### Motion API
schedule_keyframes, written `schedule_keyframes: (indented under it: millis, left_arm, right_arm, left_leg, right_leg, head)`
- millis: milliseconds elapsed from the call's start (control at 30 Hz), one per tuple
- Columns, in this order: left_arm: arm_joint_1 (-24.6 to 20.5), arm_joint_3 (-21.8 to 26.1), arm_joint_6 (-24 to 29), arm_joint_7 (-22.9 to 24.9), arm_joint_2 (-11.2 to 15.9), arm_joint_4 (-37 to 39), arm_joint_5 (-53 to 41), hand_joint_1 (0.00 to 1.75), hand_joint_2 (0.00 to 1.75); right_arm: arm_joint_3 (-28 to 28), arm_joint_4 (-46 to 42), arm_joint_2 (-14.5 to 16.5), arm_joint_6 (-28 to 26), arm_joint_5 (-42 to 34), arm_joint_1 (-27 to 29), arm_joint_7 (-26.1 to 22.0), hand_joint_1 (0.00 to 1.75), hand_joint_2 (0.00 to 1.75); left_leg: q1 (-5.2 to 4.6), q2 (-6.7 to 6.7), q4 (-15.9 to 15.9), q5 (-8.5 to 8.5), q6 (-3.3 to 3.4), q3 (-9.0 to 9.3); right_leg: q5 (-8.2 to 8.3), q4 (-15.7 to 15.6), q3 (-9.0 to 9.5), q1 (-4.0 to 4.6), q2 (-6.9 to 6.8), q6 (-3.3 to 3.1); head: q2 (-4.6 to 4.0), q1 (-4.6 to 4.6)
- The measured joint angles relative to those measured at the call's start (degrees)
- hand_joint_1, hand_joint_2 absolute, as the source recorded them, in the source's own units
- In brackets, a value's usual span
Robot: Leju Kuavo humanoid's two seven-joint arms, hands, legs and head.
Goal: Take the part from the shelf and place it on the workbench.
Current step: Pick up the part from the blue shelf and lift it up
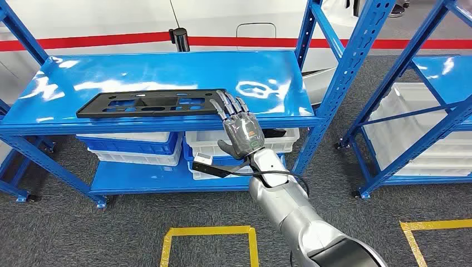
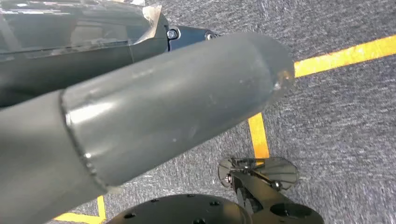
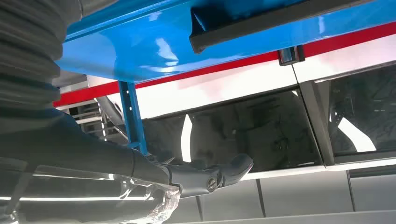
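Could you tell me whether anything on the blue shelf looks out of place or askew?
No. The black part lies straight on the blue shelf, its right end at the front edge, where the right robot hand has its fingers above it. No damage or spill is visible.

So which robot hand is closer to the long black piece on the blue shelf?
The right. The right hand has its fingers raised above the near end of the black part on the shelf. The left hand hangs down over the carpeted floor, away from the part.
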Motion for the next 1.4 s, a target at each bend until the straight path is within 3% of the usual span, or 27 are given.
schedule_keyframes:
  millis: [167,300,400,467,567,633,667,733,800,867,900,967,1067,1133,1167,1200,1267,1300,1333,1400]
  left_arm:
    - [0.06,0.00,0.28,0.63,0.03,0.00,0.09,0.00,0.00]
    - [0.08,0.00,0.45,0.71,0.15,0.00,-0.13,0.00,0.00]
    - [0.12,0.00,0.45,0.71,0.15,0.00,-0.30,0.00,0.00]
    - [0.14,0.00,0.46,0.69,0.14,0.00,-0.35,0.00,0.00]
    - [0.17,-0.01,0.81,0.37,0.15,0.00,-0.55,0.00,0.00]
    - [0.22,-0.02,1.11,-0.11,0.09,0.00,-0.60,0.00,0.00]
    - [0.25,-0.02,1.18,-0.34,0.07,0.00,-0.57,0.00,0.00]
    - [0.29,-0.02,1.32,-0.63,0.05,0.00,-0.54,0.00,0.00]
    - [0.21,-0.02,1.47,-0.75,0.04,0.00,-0.53,0.00,0.00]
    - [0.15,-0.02,1.54,-0.80,0.04,0.00,-0.52,0.00,0.00]
    - [0.13,-0.02,1.54,-0.81,0.08,0.00,-0.52,0.00,0.00]
    - [0.12,-0.02,1.54,-0.88,0.13,-0.01,-0.52,0.00,0.00]
    - [0.10,-0.02,1.49,-1.02,0.15,-0.01,-0.54,0.00,0.00]
    - [0.19,-0.03,1.45,-1.07,0.15,0.00,-0.62,0.00,0.00]
    - [0.24,-0.04,1.44,-1.10,0.14,0.00,-0.71,0.00,0.00]
    - [0.27,-0.04,1.46,-1.16,0.15,0.00,-0.85,0.00,0.00]
    - [0.34,-0.06,1.67,-1.38,0.27,0.04,-1.19,0.00,0.00]
    - [0.36,-0.09,1.90,-1.50,0.36,0.07,-1.43,0.00,0.00]
    - [0.35,-0.14,2.21,-1.59,0.43,0.10,-1.66,0.00,0.00]
    - [0.22,-0.26,2.89,-1.68,0.33,0.10,-2.27,0.00,0.00]
  right_arm:
    - [0.00,0.27,0.00,0.00,0.00,0.00,0.00,0.00,1.75]
    - [0.00,0.40,0.01,0.00,-0.09,0.00,0.00,0.00,1.75]
    - [0.00,0.45,0.01,-0.01,-0.16,-0.01,0.00,0.00,1.75]
    - [0.00,0.47,-0.01,-0.03,-0.18,-0.14,0.00,0.00,1.75]
    - [-0.01,0.61,-0.20,-0.04,-0.17,-0.20,0.03,0.00,1.75]
    - [-0.02,0.72,-0.48,-0.04,-0.19,0.17,0.07,0.00,1.75]
    - [-0.02,0.74,-0.56,-0.04,-0.20,0.30,0.08,0.00,1.75]
    - [-0.02,0.77,-0.62,-0.04,-0.24,0.36,0.09,0.00,1.75]
    - [-0.02,0.84,-0.72,-0.08,-0.26,0.33,0.08,0.00,1.75]
    - [-0.02,0.91,-0.83,-0.15,-0.28,0.35,0.08,0.00,1.75]
    - [-0.03,0.91,-0.77,-0.20,-0.30,0.36,0.08,0.00,1.75]
    - [-0.04,0.92,-0.62,-0.29,-0.34,0.31,0.08,0.00,1.75]
    - [-0.04,0.95,-0.35,-0.35,-0.40,0.35,0.01,0.00,1.75]
    - [-0.04,1.00,-0.33,-0.35,-0.46,0.50,-0.05,0.00,1.75]
    - [-0.04,1.02,-0.32,-0.35,-0.55,0.56,-0.13,0.00,1.75]
    - [-0.04,1.02,-0.29,-0.35,-0.74,0.59,-0.27,0.00,1.75]
    - [-0.04,1.04,-0.15,-0.36,-1.19,0.68,-0.64,0.00,1.75]
    - [-0.06,1.06,-0.08,-0.36,-1.36,0.69,-0.85,0.00,1.75]
    - [-0.09,1.08,-0.01,-0.37,-1.44,0.75,-1.02,0.00,1.75]
    - [-0.17,0.98,0.11,-0.41,-1.48,0.76,-1.26,0.00,1.75]
  left_leg:
    - [0.00,0.00,0.00,0.00,0.00,0.00]
    - [-0.06,-0.06,0.58,-0.21,0.26,-0.40]
    - [0.28,-0.07,0.43,-0.17,0.63,-0.68]
    - [0.55,-0.06,0.15,-0.06,1.00,-0.41]
    - [0.70,-0.05,0.06,-0.23,1.41,-0.24]
    - [0.71,-0.17,0.08,-0.65,1.37,0.21]
    - [0.75,-0.26,0.09,-0.98,1.21,0.67]
    - [0.86,-0.35,0.11,-1.93,0.66,1.84]
    - [0.87,-0.31,0.18,-2.86,-0.08,2.36]
    - [0.91,-0.18,0.41,-3.26,-0.72,2.53]
    - [1.02,-0.10,0.96,-3.29,-0.99,2.31]
    - [1.29,-0.04,4.87,-3.07,-1.58,0.40]
    - [1.82,-0.04,15.80,-5.91,-2.73,-7.63]
    - [1.99,-0.03,18.34,-7.81,-3.05,-11.53]
    - [2.00,-0.03,17.01,-7.00,-2.96,-12.28]
    - [1.96,-0.04,14.15,-4.73,-2.67,-12.22]
    - [1.64,-0.14,6.99,2.60,-1.54,-11.32]
    - [1.33,-0.21,4.70,5.17,-0.99,-10.83]
    - [1.08,-0.25,3.65,6.69,-0.57,-10.60]
    - [0.92,-0.25,3.28,6.54,-0.21,-10.02]
  right_leg:
    - [0.00,0.00,0.00,0.00,0.00,0.00]
    - [0.23,-0.24,-0.17,-0.71,-0.01,0.40]
    - [0.34,0.88,-0.59,-0.64,0.02,0.78]
    - [-0.67,4.20,-2.57,-0.60,0.09,0.72]
    - [-3.87,15.14,-9.30,-0.44,0.23,0.12]
    - [-3.86,18.92,-12.68,-0.29,0.28,0.26]
    - [-2.37,17.28,-12.68,-0.26,0.28,0.62]
    - [2.30,9.45,-10.40,-0.20,0.26,1.24]
    - [4.38,3.65,-8.54,0.15,0.24,0.35]
    - [3.91,2.72,-8.14,0.46,0.38,-1.18]
    - [3.97,2.70,-7.73,0.33,0.51,-1.63]
    - [3.45,2.37,-6.77,0.04,0.68,-2.43]
    - [2.19,2.07,-5.11,-0.06,0.77,-3.20]
    - [1.19,2.06,-3.91,0.00,0.94,-3.21]
    - [0.58,2.06,-3.07,0.07,1.02,-3.16]
    - [-0.01,2.05,-2.15,0.17,1.08,-3.09]
    - [-1.30,2.01,-0.63,0.46,1.21,-2.80]
    - [-1.85,2.06,-0.19,0.64,1.30,-2.53]
    - [-2.30,2.05,-0.07,0.79,1.40,-2.22]
    - [-2.92,1.76,0.33,1.16,1.50,-1.61]
  head:
    - [0.00,0.00]
    - [0.00,-0.05]
    - [0.00,-0.05]
    - [0.00,0.04]
    - [0.00,0.20]
    - [0.00,0.22]
    - [0.00,0.21]
    - [0.00,0.27]
    - [0.00,0.20]
    - [0.00,-0.01]
    - [0.00,-0.07]
    - [0.00,-0.27]
    - [0.00,-0.54]
    - [0.00,-0.53]
    - [0.00,-0.54]
    - [0.00,-0.54]
    - [0.00,-0.44]
    - [0.00,-0.39]
    - [0.00,-0.37]
    - [0.00,-0.40]
